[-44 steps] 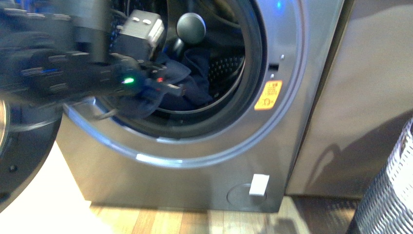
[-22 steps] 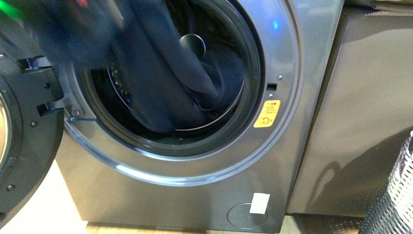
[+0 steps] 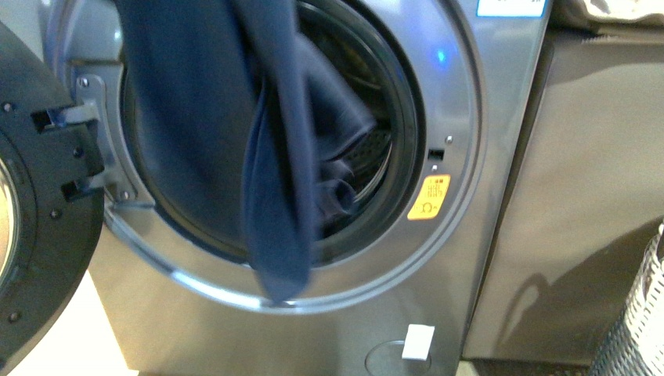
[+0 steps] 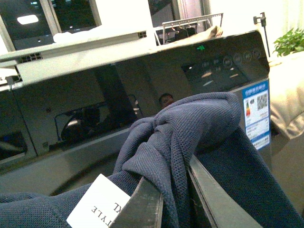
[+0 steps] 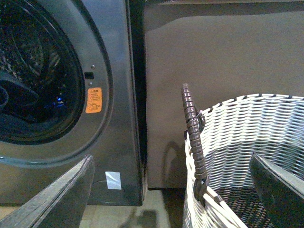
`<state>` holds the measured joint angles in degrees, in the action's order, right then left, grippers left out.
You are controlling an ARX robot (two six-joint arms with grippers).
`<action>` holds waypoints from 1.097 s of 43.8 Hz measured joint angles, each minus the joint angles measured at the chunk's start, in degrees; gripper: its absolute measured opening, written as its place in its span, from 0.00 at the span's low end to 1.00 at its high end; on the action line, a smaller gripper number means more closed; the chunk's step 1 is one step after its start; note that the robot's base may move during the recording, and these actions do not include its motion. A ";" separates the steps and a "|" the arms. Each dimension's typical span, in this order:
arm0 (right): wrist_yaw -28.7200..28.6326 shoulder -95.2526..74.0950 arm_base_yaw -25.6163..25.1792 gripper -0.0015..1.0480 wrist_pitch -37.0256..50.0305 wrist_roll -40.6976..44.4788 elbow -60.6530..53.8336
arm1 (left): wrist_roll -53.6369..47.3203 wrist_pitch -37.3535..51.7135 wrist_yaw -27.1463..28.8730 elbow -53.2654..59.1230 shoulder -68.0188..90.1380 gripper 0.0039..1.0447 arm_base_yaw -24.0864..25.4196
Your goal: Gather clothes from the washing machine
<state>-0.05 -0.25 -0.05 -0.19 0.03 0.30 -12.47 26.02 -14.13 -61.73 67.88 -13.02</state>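
Note:
Dark navy clothes (image 3: 270, 164) hang down in front of the washing machine's (image 3: 462, 157) round mouth, their lower end below the rim and part still trailing into the drum (image 3: 368, 157). In the left wrist view my left gripper (image 4: 173, 199) is shut on a bunched fold of the clothes (image 4: 175, 137), with a white label (image 4: 97, 204) beside the fingers; this gripper is out of the front view. My right gripper (image 5: 173, 190) is open, its fingers either side of a basket handle (image 5: 192, 137), nothing between them.
The black door (image 3: 39, 219) stands open at the left. A woven white-grey basket (image 5: 247, 152) sits on the floor right of the machine, its edge also at the front view's lower right (image 3: 638, 329). A grey-brown cabinet (image 3: 587, 180) stands beside the machine.
The clothes have been lifted up and out of the drum and now hang lower in front of the mouth. The left arm has left the front view upward.

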 joint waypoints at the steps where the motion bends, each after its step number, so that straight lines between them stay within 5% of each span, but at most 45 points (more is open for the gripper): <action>1: 0.00 0.00 0.00 0.93 0.00 -0.02 0.02 | 0.02 -1.20 0.00 -1.73 0.31 0.09 -0.22; 26: 0.00 0.00 0.00 0.93 0.00 0.00 0.00 | -3.21 -30.77 0.48 -52.87 17.84 0.09 -2.95; 48: 0.00 0.00 0.00 0.93 0.00 -0.02 0.02 | -3.34 -47.60 -1.27 -78.64 30.91 0.09 -11.82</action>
<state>-0.05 -0.25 -0.05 -0.19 0.01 0.32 -15.81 -21.58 -15.40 -140.38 98.78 -24.84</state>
